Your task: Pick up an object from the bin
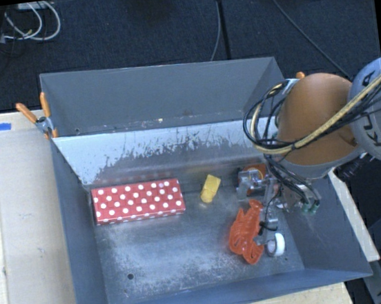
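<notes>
One camera hangs above the grey metal bin [163,103] and looks down into it at a slant rather than straight down. It stands toward the near side and faces the far side, so the far wall spreads wide with its inner face open, while the near wall shows as a narrow sloping band. The bin takes up the middle of the frame, all four walls in sight. Beyond the far rim lies dark floor [126,31] with cables [34,19]. The arm [315,121] enters from the right, looming over the right wall.
</notes>
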Action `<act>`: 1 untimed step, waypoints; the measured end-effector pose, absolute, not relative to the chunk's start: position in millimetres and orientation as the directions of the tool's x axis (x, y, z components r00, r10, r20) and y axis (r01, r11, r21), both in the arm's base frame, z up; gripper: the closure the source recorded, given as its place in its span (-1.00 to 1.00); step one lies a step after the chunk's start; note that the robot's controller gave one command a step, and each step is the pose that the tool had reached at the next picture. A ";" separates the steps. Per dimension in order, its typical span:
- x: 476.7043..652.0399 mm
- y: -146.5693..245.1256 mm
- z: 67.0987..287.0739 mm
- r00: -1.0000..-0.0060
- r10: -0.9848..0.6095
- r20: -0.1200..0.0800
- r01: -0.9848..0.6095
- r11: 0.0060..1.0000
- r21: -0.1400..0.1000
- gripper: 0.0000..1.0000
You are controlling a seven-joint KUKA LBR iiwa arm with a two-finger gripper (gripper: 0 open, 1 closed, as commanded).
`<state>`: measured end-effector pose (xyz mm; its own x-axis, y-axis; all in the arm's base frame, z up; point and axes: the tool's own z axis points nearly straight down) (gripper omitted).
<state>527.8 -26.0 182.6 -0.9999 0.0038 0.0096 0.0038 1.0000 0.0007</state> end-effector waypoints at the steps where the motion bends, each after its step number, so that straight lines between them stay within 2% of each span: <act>1: 529.5 -26.0 186.8 -1.000 0.003 0.002 0.003 1.000 0.000 -1.00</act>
